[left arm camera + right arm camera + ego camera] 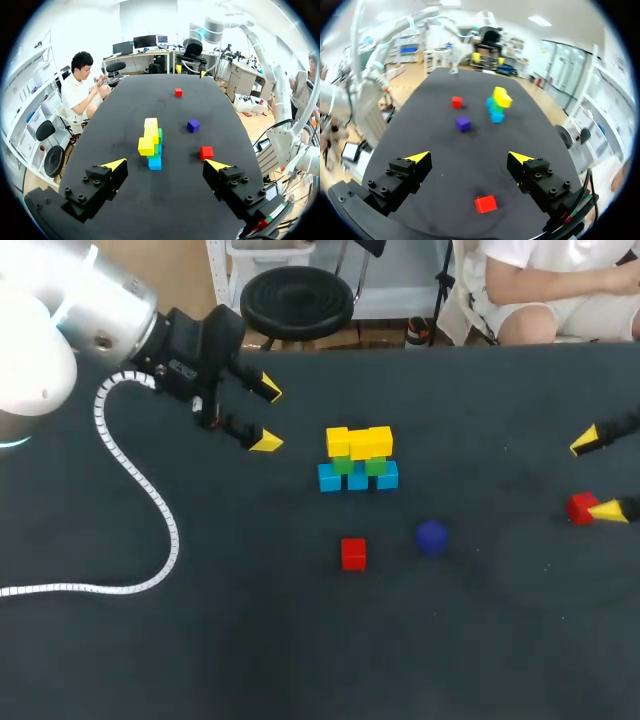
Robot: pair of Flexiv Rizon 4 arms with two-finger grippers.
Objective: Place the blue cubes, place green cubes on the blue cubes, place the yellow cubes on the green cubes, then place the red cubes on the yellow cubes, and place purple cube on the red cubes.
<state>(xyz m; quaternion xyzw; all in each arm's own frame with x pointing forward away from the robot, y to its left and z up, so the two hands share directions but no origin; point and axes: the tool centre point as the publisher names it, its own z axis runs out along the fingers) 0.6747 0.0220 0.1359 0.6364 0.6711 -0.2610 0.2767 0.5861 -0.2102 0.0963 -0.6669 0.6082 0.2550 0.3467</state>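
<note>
A small stack stands mid-table: blue cubes [357, 477] at the base, green cubes [359, 465] on them, yellow cubes [359, 442] on top. One red cube [353, 554] lies in front of the stack, and a purple cube [431, 536] sits to its right. A second red cube [581, 507] rests at the right edge, under my open right gripper [600, 475], between and below its fingers [485, 204]. My left gripper [268, 416] hangs open left of the stack, with the stack [151, 143] ahead of it. Both grippers hold nothing.
A white coiled cable [140, 500] from my left arm lies across the table's left side. The table's far edge runs just behind the left gripper.
</note>
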